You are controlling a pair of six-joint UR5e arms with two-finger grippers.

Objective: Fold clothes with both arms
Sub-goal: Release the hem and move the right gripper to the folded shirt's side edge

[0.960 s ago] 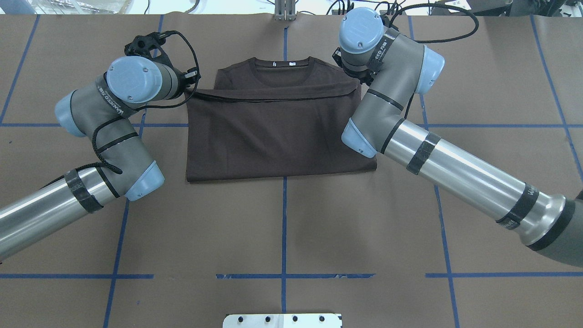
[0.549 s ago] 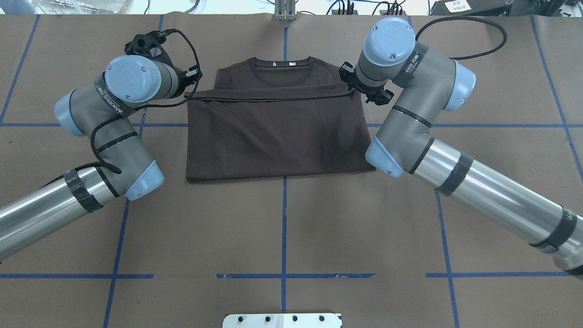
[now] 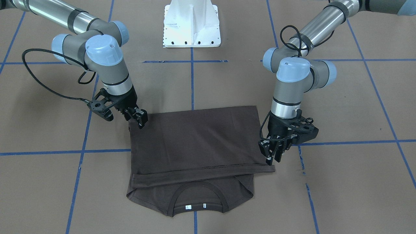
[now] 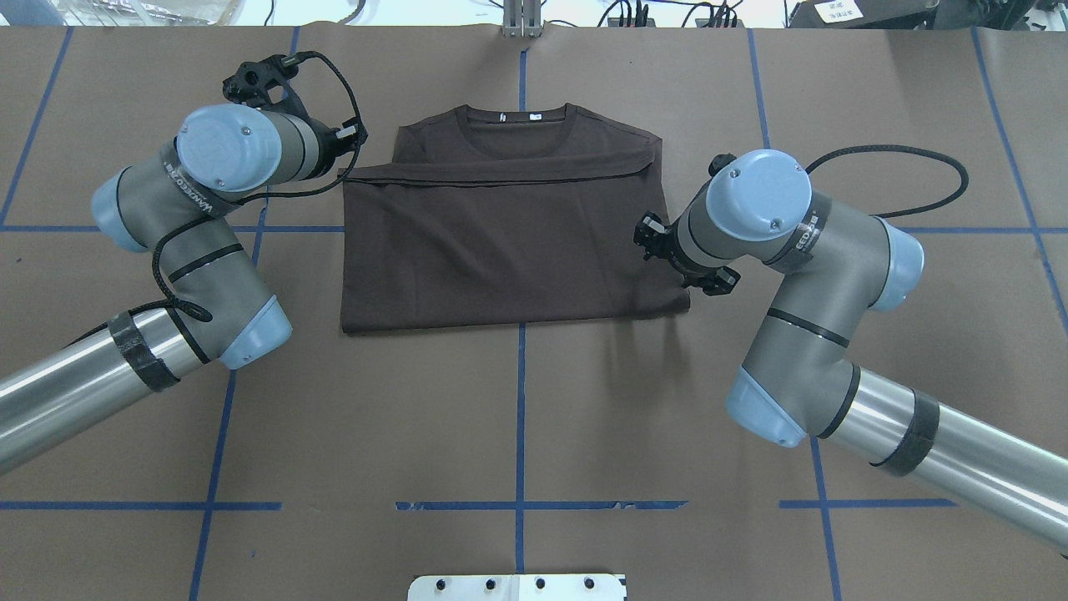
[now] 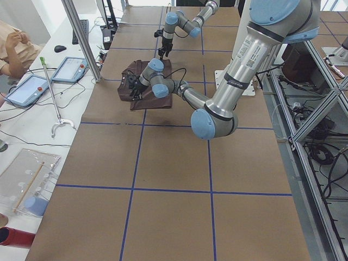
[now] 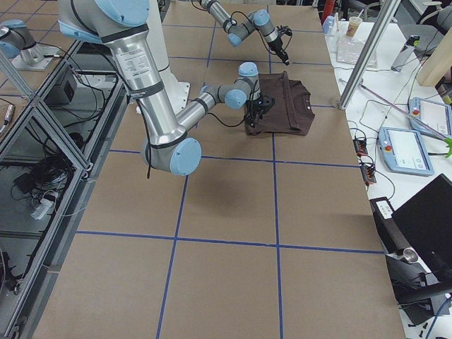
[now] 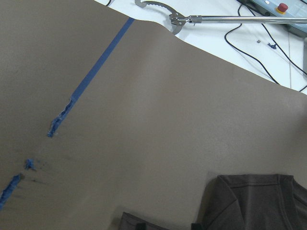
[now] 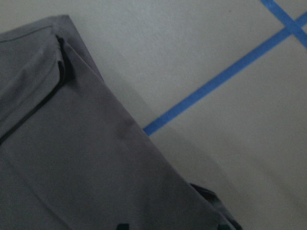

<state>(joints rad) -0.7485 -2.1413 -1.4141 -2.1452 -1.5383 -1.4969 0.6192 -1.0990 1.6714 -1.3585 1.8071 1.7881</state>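
Note:
The dark brown T-shirt [image 3: 195,143] lies flat on the table, its lower half folded up so the hem [image 3: 201,168] rests just short of the ribbed collar [image 3: 198,195] with its white labels. My left gripper [image 3: 272,160] points down just above the hem's corner; its fingers look open, and the left wrist view shows bare table between the tips. My right gripper [image 3: 140,122] hangs open over the shirt's opposite side edge, near the folded edge, holding nothing. In the right wrist view the shirt [image 8: 86,163] lies flat beneath it.
The white bolted pedestal [image 3: 191,24] stands at the robot's side of the table. Blue tape lines [image 4: 521,417] cross the brown cover. A side bench with tablets [image 5: 68,69] and a metal reach tool [image 7: 192,19] lie beyond the far edge; a person's arm [image 5: 13,46] shows there.
My right arm left the hem corner by the collar and swung back along the shirt's side toward the folded edge. The left arm shifted slightly outward; the hem now lies flatter.

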